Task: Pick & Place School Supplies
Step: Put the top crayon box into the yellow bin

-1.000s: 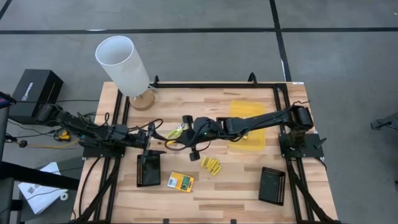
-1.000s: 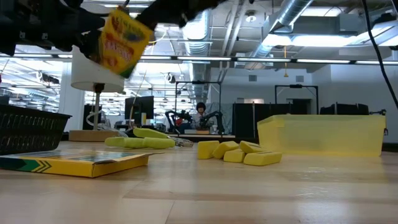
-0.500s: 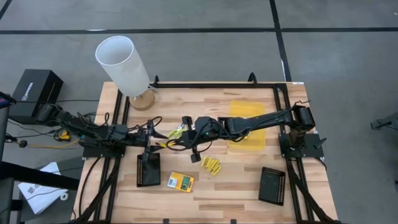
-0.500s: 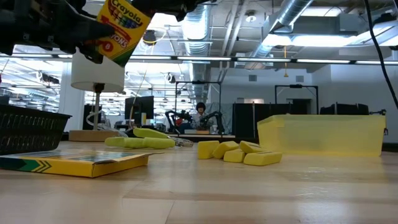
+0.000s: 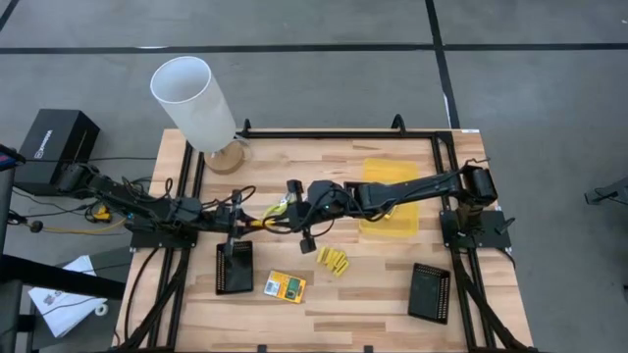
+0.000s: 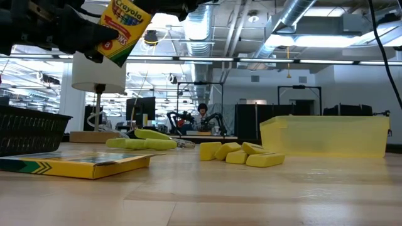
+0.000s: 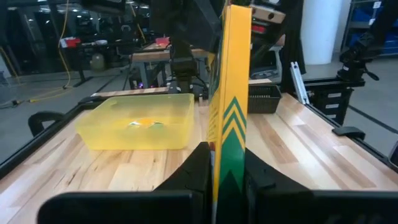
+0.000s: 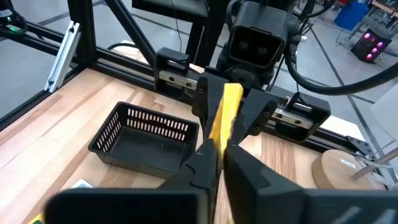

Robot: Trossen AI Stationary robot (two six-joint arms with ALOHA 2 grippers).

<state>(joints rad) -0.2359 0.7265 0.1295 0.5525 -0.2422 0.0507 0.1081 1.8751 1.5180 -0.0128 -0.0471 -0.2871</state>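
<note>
Grey concrete floor (image 5: 324, 25) crossed by dark lines is surrounding the pale wooden plank table (image 5: 392, 304); silver ceiling ducts (image 6: 295, 25) and strip lights are running overhead; a white cylindrical lamp shade (image 5: 192, 101) is standing at the table's corner; a seated person (image 6: 202, 115) is showing far behind.

Both grippers meet mid-table, jaws seemingly closed: left gripper (image 5: 257, 223), right gripper (image 5: 276, 219).
</note>
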